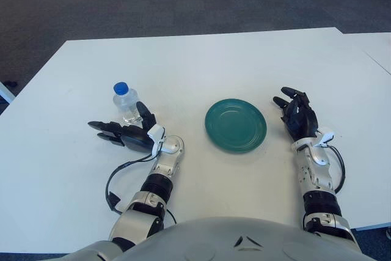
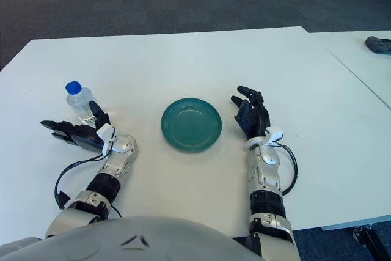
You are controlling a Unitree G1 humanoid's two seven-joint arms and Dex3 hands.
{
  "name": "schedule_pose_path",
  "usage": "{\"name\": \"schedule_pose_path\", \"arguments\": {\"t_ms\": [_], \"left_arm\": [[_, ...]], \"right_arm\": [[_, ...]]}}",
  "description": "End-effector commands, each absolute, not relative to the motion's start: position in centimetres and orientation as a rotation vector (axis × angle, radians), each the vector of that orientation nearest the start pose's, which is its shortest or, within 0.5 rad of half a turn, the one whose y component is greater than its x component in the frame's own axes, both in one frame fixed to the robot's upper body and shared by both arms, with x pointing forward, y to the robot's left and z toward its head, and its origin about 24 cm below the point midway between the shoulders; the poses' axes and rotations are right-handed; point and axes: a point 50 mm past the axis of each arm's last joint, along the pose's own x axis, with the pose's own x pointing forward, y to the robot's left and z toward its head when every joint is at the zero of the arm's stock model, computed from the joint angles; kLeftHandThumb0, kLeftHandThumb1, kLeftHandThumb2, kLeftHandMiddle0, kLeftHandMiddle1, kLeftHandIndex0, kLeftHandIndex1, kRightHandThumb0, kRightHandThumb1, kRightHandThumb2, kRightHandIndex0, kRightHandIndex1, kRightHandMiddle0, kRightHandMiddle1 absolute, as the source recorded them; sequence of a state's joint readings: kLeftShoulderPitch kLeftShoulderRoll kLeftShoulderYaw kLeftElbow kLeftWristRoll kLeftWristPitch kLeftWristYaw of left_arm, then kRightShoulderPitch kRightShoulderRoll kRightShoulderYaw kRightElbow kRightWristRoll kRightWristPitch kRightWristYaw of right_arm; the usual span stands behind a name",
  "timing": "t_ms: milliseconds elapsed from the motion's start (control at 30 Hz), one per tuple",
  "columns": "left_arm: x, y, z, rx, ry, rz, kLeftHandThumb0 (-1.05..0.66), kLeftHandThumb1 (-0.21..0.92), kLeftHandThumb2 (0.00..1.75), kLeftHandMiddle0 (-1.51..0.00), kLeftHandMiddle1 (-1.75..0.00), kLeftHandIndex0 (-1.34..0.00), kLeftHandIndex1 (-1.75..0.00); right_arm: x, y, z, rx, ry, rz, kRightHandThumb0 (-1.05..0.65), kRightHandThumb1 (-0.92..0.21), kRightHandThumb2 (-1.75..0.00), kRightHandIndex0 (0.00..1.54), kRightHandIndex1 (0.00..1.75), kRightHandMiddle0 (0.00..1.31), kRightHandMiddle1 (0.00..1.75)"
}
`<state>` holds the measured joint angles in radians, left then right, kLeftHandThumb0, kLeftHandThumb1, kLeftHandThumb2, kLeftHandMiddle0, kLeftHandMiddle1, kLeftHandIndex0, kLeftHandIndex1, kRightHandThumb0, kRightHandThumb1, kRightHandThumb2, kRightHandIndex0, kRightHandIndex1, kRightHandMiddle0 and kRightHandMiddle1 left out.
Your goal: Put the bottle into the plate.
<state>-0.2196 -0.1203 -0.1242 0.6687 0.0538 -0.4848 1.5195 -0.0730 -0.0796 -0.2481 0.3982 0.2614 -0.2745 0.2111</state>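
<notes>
A small clear bottle (image 1: 126, 103) with a blue cap stands upright on the white table (image 1: 195, 65), left of a teal plate (image 1: 236, 125). My left hand (image 1: 125, 131) is just in front of the bottle, fingers spread and holding nothing; its thumb reaches up beside the bottle's right side. My right hand (image 1: 296, 113) is just right of the plate, fingers spread and empty. The plate holds nothing.
A second white table (image 2: 360, 53) adjoins at the right with a dark object (image 2: 379, 44) on it. Dark carpet lies beyond the far table edge. A black cable (image 1: 116, 181) loops by my left forearm.
</notes>
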Motion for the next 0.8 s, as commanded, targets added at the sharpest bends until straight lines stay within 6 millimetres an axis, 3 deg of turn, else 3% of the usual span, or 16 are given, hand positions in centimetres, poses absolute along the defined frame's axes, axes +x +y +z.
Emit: {"name": "schedule_pose_path", "arguments": {"t_ms": [0,233,300,400,767], "left_arm": [[21.1,7.1,-2.4,-0.183,0.276,1.234,-1.02,0.92,0.44,-0.08,-0.04,-0.03,-0.02],[21.3,7.8,-3.0,-0.167,0.277,1.197,-1.01,0.92,0.46,-0.13,-0.06,-0.08,-0.06],[21.4,8.0,-3.2,-0.164,0.276,1.188,-1.01,0.92,0.46,-0.16,-0.03,-0.03,-0.25],[21.6,8.4,-3.4,-0.161,0.288,1.179,-1.02,0.92,0.47,-0.17,-0.02,-0.01,-0.36],[22.2,9.4,-4.0,-0.068,0.335,1.067,-1.05,0.92,0.51,-0.17,-0.01,0.00,-0.42]], "right_arm": [[24.5,-22.1,-1.6,0.207,0.084,-0.120,-0.53,-0.91,-0.80,0.55,0.90,0.19,1.15],[24.5,-22.0,-1.6,0.204,0.089,-0.114,-0.52,-0.91,-0.79,0.55,0.89,0.19,1.14],[24.4,-21.9,-1.6,0.205,0.088,-0.111,-0.53,-0.91,-0.79,0.54,0.89,0.18,1.13],[24.3,-21.8,-1.6,0.210,0.083,-0.107,-0.53,-0.92,-0.78,0.54,0.88,0.17,1.14],[24.0,-21.3,-1.5,0.214,0.081,-0.104,-0.51,-0.90,-0.82,0.56,0.91,0.23,1.16]]}}
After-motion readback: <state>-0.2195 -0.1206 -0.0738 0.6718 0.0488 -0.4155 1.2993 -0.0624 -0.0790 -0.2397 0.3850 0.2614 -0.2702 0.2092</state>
